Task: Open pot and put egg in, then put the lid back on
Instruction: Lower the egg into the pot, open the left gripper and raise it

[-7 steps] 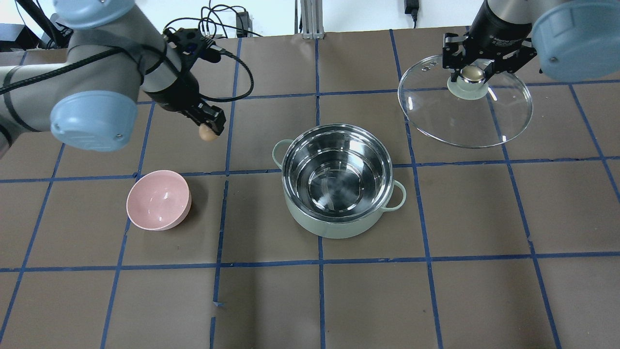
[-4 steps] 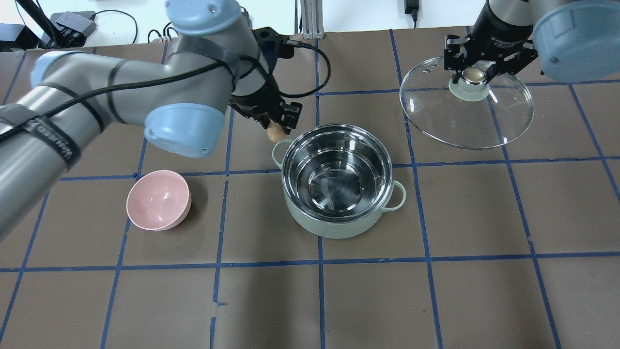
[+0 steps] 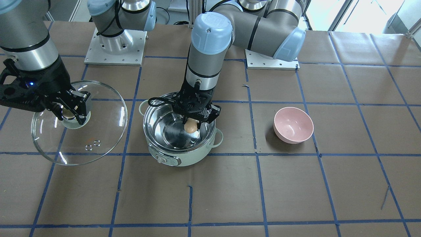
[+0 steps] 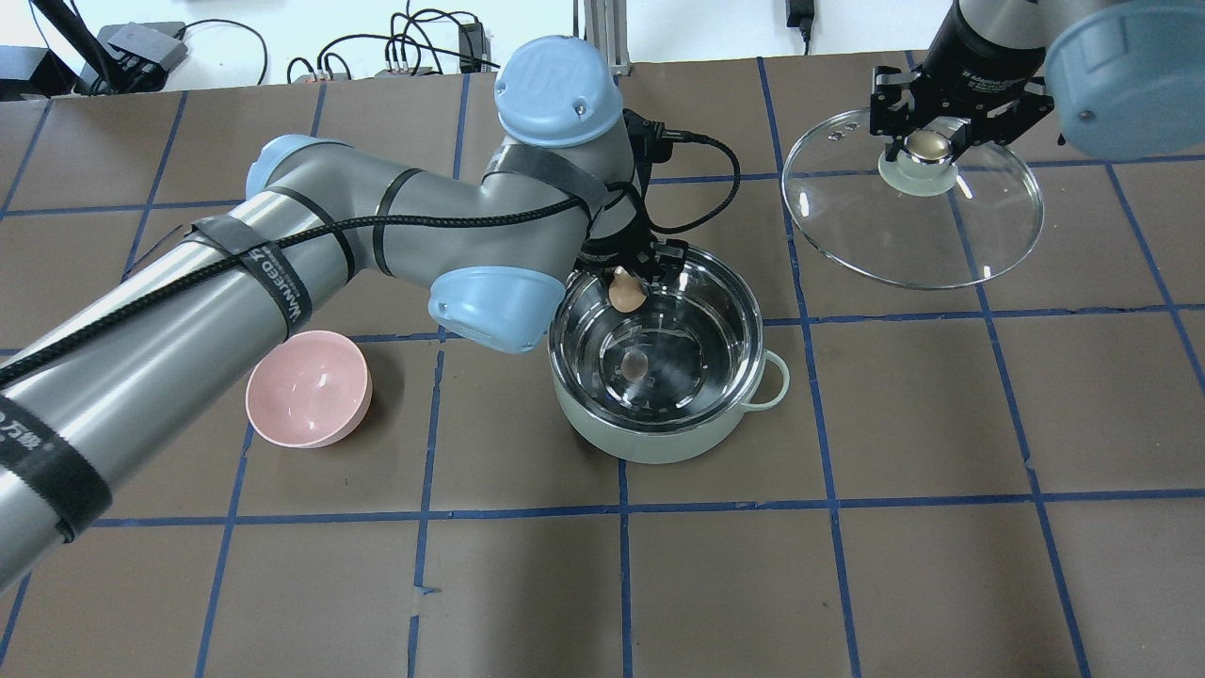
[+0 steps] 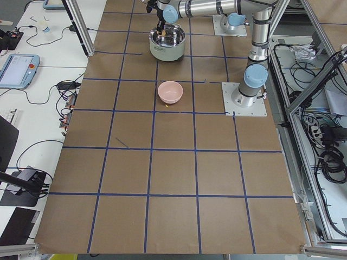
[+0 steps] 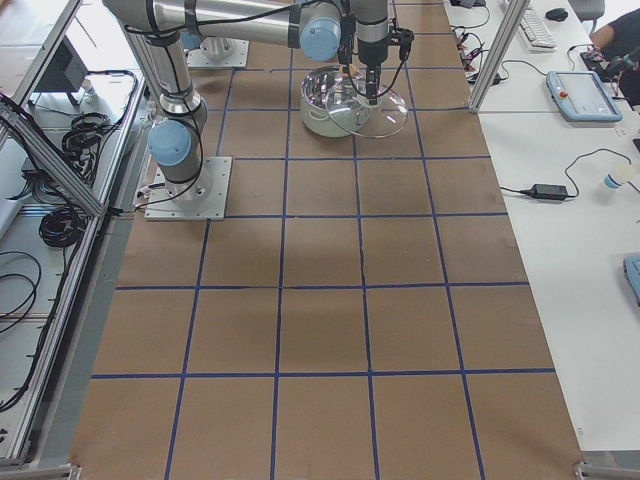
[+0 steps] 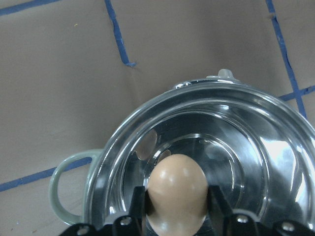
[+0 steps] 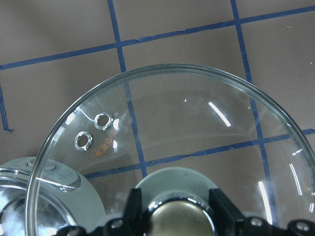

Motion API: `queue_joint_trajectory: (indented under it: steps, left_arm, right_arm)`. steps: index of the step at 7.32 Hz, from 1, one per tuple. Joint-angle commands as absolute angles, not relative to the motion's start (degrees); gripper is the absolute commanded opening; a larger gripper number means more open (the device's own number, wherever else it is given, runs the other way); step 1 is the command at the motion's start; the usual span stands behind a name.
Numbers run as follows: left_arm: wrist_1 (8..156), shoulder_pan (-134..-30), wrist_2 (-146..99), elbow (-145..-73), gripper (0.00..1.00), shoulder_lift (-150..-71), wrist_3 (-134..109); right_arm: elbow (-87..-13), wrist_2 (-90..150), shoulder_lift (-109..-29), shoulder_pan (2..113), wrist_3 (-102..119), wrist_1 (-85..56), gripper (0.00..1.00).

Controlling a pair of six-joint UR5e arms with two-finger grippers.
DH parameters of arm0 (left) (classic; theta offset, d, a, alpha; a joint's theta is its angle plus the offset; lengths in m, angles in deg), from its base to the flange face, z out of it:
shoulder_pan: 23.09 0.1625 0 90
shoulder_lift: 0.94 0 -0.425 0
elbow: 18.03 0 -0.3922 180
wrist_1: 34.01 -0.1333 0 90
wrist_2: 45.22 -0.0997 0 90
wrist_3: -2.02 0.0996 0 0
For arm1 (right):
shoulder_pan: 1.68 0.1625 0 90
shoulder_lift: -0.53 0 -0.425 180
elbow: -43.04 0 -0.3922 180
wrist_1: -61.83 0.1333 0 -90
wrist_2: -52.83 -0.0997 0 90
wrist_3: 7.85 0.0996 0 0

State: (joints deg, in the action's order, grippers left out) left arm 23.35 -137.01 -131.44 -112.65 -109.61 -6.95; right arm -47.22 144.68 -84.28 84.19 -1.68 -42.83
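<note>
The pale green pot [image 4: 650,443] stands open mid-table, its steel inside empty; it also shows in the front view [image 3: 184,160] and the left wrist view [image 7: 113,157]. My left gripper [image 4: 626,284] is shut on the tan egg [image 4: 625,292] and holds it over the pot's inside, near the back rim. The egg also shows in the front view [image 3: 191,126] and the left wrist view [image 7: 177,189]. My right gripper [image 4: 923,143] is shut on the beige knob of the glass lid [image 4: 913,231] and holds it in the air, back right of the pot. The lid shows in the right wrist view [image 8: 187,123].
A pink bowl [image 4: 306,388] sits left of the pot, also in the front view [image 3: 292,125]. The left arm's forearm stretches over the table above the bowl. Brown paper with blue tape lines covers the table. Cables lie along the back edge.
My left arm has swung to the right with the egg, from over the table's back left to over the pot's inside. The right gripper with the lid has barely moved.
</note>
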Motion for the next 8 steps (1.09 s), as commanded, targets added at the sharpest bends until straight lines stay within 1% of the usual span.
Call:
queue_joint_trajectory:
  steps: [1,3,5,6,7,8]
  left_arm:
    - [19.0,-139.0,-134.6,-112.9,0.19,-112.4,-9.2]
    - [16.4,-139.1,-134.6,-112.9,0.19,-113.8,-9.1]
    - [13.8,-139.1,-134.6,-112.9,0.24,-115.3,-9.1]
    - [12.8,-139.1,-134.7,-112.9,0.43,-115.5,-9.0]
    - [12.7,-139.1,-134.7,-113.1,0.73,-115.5,-9.1]
    - [12.7,-139.1,-134.7,-113.1,0.76,-115.4,-9.2]
  right_arm:
    - [-47.2,144.7,-84.4,84.2,-1.8,-42.6,0.36]
    - [-47.2,144.7,-84.3,84.2,-2.0,-42.7,0.36]
    - [-47.3,144.7,-84.3,84.2,-2.0,-42.7,0.36]
    - [-47.3,144.7,-84.3,84.2,-2.0,-42.7,0.36]
    - [-47.3,144.6,-84.3,84.2,-2.0,-42.7,0.36]
    - [-47.3,144.6,-84.3,84.1,-2.0,-42.7,0.36]
